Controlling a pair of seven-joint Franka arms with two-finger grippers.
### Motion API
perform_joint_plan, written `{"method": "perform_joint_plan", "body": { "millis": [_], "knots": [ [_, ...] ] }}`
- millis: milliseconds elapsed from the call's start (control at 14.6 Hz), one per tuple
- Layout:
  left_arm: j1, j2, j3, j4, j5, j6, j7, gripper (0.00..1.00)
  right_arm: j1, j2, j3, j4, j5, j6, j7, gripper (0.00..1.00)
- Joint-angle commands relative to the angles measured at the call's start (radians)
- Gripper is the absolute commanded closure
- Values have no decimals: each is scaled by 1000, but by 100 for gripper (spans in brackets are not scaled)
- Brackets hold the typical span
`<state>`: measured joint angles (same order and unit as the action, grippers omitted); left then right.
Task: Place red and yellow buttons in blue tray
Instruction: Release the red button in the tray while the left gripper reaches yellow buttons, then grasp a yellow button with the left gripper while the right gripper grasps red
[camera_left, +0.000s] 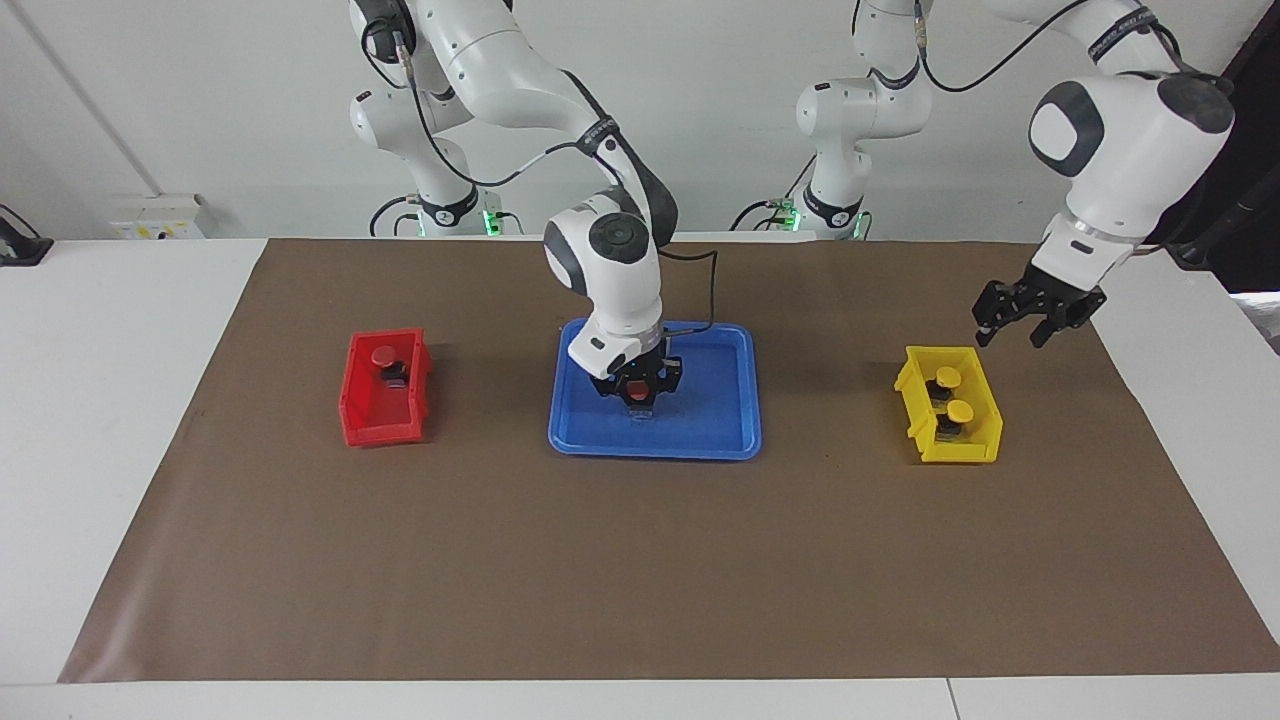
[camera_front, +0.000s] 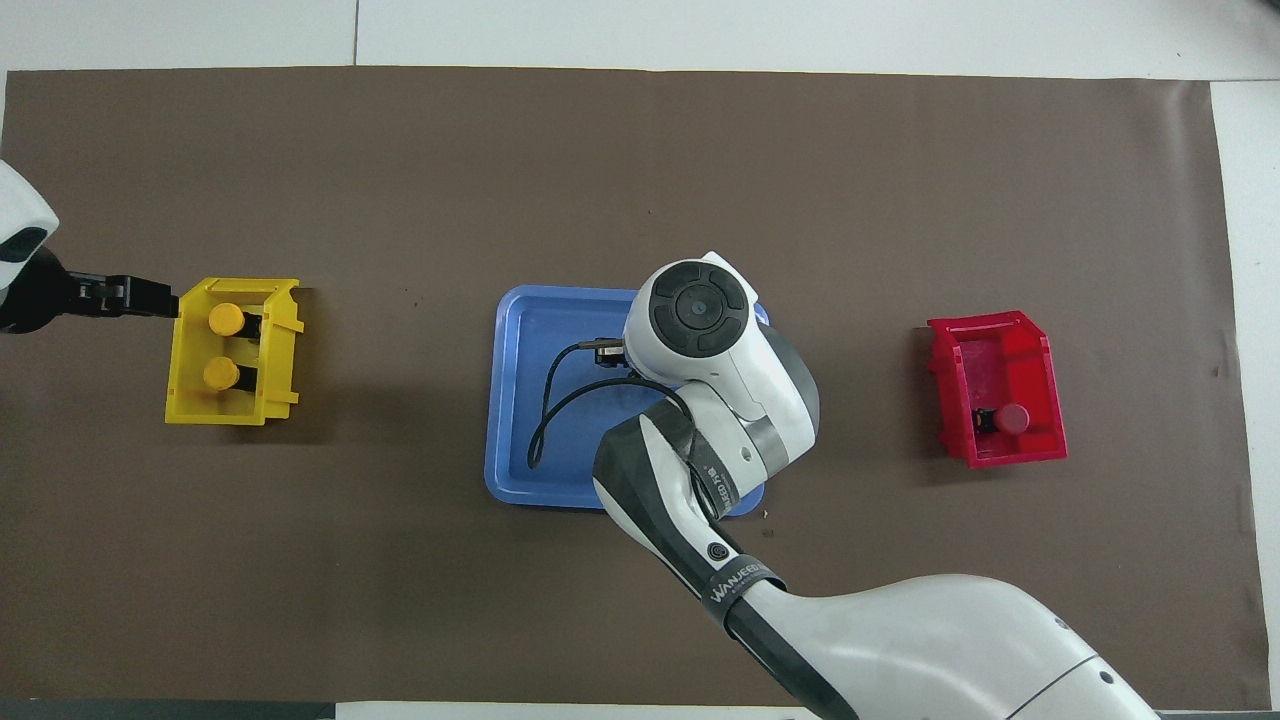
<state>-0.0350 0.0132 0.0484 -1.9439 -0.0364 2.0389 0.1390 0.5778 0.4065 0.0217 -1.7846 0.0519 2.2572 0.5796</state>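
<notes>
Right gripper (camera_left: 636, 388): low inside the blue tray (camera_left: 720, 437), jaws closed narrowly on a red-capped button (camera_left: 634, 387), its cap showing between the fingers; whether the base already rests on the tray floor is hard to tell
Left gripper (camera_left: 1037, 318): in the air just above the yellow bin's (camera_left: 920, 410) edge toward the robots; I cannot tell how far its jaws stand apart
Second red button (camera_left: 384, 357): in the red bin (camera_left: 362, 425), toward the right arm's end of the table
Yellow buttons (camera_left: 949, 394): two, side by side in the yellow bin, toward the left arm's end
Progress: judged early; one red button is being delivered, three remain in their bins
Handling: the buttons look small, light, rigid plastic; the round cap is smooth and likely slippery, so the blocky dark base is the surer place to pinch
Risk: a top-heavy button may tip if released above the floor
Writing: a band on the right arm (camera_front: 735, 585) reads roughly "WANJEED"; nothing legible on the bins or tray
</notes>
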Motion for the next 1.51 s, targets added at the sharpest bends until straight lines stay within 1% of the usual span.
{"method": "perform_joint_plan", "body": {
  "millis": [0,137,206,275,412,481,549,618,755,824,961,1099,1167,1305,1442],
  "knots": [
    [-6,74,2,8,-7,69,-6,29,4,-15,-8,-4,-27,9,9,21],
    [-8,100,2,-4,-7,99,-6,29,-10,-21,-12,39,-44,-2,8,5],
    [-8,109,2,-7,-7,110,-6,29,-28,-37,-20,75,-47,-40,-1,3],
    [-10,113,2,-22,-7,116,-6,29,-68,-75,-26,97,-61,-100,-16,1],
    [-16,114,2,-64,-7,158,-4,30,-171,-180,-26,80,-72,-186,-117,1],
    [-17,114,2,-87,-7,185,-6,30,-220,-213,-26,68,-70,-246,-151,1],
    [-19,116,2,-98,-7,195,-6,30,-266,-230,-26,71,-70,-296,-168,1],
    [-23,116,2,-108,-7,199,-6,30,-312,-239,-26,70,-70,-323,-214,1],
    [-25,116,4,-125,-7,205,-4,30,-361,-255,-28,59,-70,-384,-364,1],
    [-22,114,4,-135,-7,210,-2,30,-401,-268,-26,28,-66,-383,-421,1],
    [-20,113,4,-135,-7,213,-4,30,-473,-314,-25,-91,-53,-306,-505,1],
    [-17,113,4,-138,-7,213,-4,36,-516,-356,-25,-203,-50,-233,-590,1],
    [-16,111,4,-144,-7,213,-4,38,-539,-368,-23,-244,-44,-207,-596,1],
    [-14,108,4,-151,-7,215,-4,42,-546,-391,-25,-301,-24,-194,-633,1],
    [-13,108,5,-151,-7,222,-4,45,-570,-420,-25,-376,-21,-139,-645,1]
  ]
}}
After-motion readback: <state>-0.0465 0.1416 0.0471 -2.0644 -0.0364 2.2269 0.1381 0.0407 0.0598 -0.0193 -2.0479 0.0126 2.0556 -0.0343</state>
